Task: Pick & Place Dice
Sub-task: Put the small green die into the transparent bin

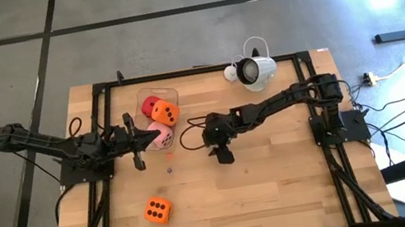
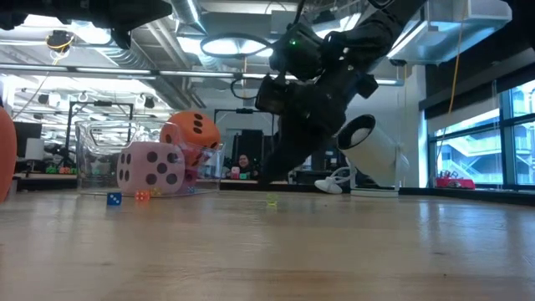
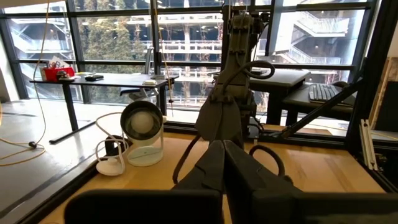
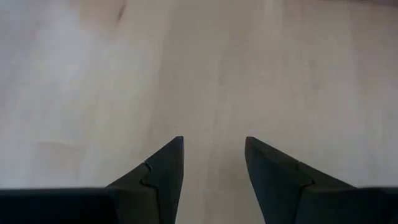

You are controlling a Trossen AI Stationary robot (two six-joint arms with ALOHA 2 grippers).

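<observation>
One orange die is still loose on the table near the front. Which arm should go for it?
Probably the right. Its gripper is open over bare wood with a clear path to the loose orange die. The left gripper sits beside the container holding the other dice.

We saw even daylight on the wooden table (image 1: 280, 175) from above, with glare on the floor at the upper right corner. In the low view, ceiling lights (image 2: 242, 46) blazed and the near tabletop blurred. Bright windows (image 3: 124, 43) backlit the left wrist view, leaving its fingers (image 3: 214, 168) dark. The right wrist view looked pale and washed out
</observation>
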